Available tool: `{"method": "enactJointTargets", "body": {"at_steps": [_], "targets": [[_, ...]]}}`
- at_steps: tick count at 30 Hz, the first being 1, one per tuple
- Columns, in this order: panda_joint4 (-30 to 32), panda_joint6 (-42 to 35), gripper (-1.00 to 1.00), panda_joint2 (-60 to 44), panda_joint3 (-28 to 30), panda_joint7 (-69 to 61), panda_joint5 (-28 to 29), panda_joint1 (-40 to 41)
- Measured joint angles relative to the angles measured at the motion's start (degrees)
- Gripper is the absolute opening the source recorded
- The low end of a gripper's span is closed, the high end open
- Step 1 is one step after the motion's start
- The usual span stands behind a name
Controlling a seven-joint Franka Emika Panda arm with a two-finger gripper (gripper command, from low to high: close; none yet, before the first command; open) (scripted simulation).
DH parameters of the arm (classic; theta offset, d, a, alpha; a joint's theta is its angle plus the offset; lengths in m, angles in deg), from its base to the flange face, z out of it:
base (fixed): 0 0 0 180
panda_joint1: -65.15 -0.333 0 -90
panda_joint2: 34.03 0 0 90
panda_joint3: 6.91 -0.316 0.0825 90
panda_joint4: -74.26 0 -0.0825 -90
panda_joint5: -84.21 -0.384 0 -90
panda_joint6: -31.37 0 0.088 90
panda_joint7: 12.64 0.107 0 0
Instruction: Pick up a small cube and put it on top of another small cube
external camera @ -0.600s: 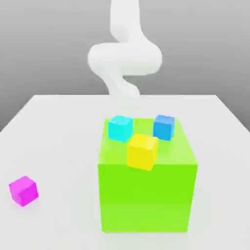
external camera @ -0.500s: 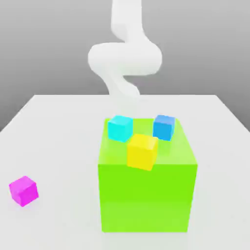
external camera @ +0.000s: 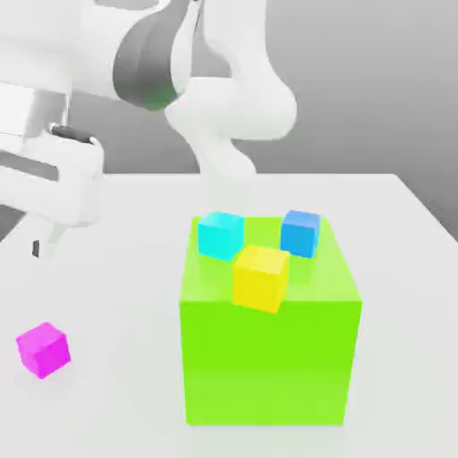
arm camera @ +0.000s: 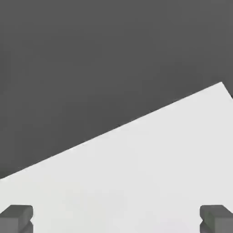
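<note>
I am looking across the exterior view from its left side to its right side.

My pincer (arm camera: 116, 218) is showing in the hand view. One dark finger (arm camera: 17, 217) is sitting in one low corner of that picture and the other finger is sitting in the other low corner. They are standing very far apart, so my pincer is wide open. It is holding nothing. White table top and a dark floor past its edge are lying in front of it.

In the exterior view, my white hand (external camera: 49, 179) is hanging in the upper left of the frame, high above the table (external camera: 116, 268).

The small pink cube (external camera: 43, 349) is sitting on the table in the lower left of the frame. It is sitting below my hand and well apart from it. Nothing is touching it.

In the middle of the frame, the big green block (external camera: 268, 358) is standing on the table. Three small cubes are resting on top of it. The light cyan cube (external camera: 220, 235) is sitting at the back left of the block's top. The yellow cube (external camera: 260, 277) is sitting near the front edge. The darker blue cube (external camera: 300, 233) is sitting at the back right.

My white arm (external camera: 237, 98) is curling up behind the block.
</note>
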Motion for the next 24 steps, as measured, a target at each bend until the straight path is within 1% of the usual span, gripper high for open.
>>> {"method": "enactJointTargets", "body": {"at_steps": [3, 6, 9, 13, 14, 20, 24], "targets": [[1.94, 3.03, 0.0, -5.69, 1.76, -3.02, -3.58, 3.78], [3.84, 5.89, 0.0, -11.33, 1.47, -7.74, -9.48, 7.19], [4.54, 9.41, 0.0, -17.14, -0.5, -12.4, -15.57, 10.09], [3.23, 15.88, 0.0, -25.39, -4.53, -15.79, -20.02, 13.45], [2.99, 16.96, -1.0, -26.73, -5.2, -16.18, -20.49, 14.02], [2.87, 17.47, -1.0, -27.39, -5.57, -16.26, -20.6, 14.32], [3.96, 12.86, -1.0, -21.61, -3.38, -14.08, -17.82, 12.8]]}}
